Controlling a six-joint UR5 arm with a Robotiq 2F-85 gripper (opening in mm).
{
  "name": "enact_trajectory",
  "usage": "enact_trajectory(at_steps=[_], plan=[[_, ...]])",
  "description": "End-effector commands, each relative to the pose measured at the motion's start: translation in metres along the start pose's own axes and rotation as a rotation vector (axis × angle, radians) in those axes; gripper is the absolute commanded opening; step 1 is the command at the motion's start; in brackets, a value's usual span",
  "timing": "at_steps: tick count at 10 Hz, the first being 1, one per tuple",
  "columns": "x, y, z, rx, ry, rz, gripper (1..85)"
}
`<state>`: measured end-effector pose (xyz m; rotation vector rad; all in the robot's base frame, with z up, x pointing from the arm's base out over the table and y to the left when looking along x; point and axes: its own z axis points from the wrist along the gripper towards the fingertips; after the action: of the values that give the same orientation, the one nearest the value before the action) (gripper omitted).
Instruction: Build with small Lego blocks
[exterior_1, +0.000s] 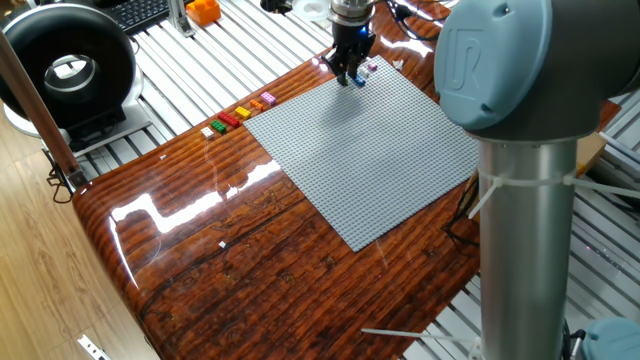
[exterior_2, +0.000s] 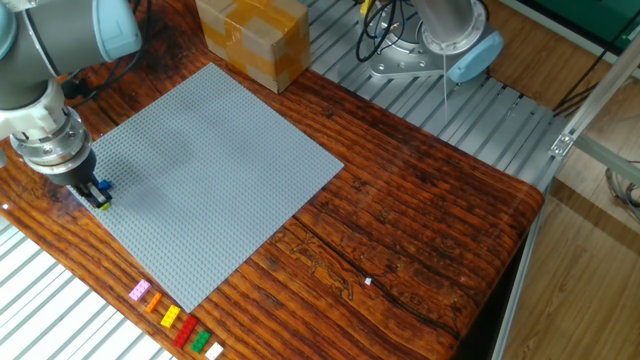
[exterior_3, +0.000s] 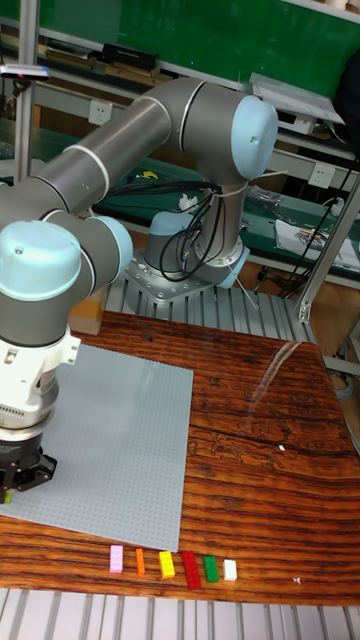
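Table (exterior_1: 220, 270): dark wood w/ strong grain, very glossy, glare streaks. Baseplate (exterior_1: 370, 150): matt grey plastic, fine studs. Small bricks (exterior_3: 185, 568): shiny plastic. Box (exterior_2: 252, 40): plain cardboard, taped. Arm (exterior_3: 130, 150): smooth grey w/ satin blue caps. Bench slats (exterior_2: 50, 300): ribbed metal.

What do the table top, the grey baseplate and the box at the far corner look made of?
Table top: glossy varnished wood or wood-look laminate, with dark grain and bright glare. Grey baseplate: matte plastic, judging by its even grey and fine stud texture. Box: brown cardboard, seemingly wrapped in shiny clear tape.
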<state>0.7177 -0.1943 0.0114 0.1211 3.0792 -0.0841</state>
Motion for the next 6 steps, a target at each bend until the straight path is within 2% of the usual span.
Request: enact_trajectory(at_steps=[1, 4, 6], plan=[[-0.006, 0.003, 0.006, -0.025, -0.029, 0.003, 1.0], [-0.001, 0.001, 0.000, -0.016, -0.018, 0.004, 1.0], [0.002, 0.001, -0.005, -0.007, 0.005, 0.016, 1.0]])
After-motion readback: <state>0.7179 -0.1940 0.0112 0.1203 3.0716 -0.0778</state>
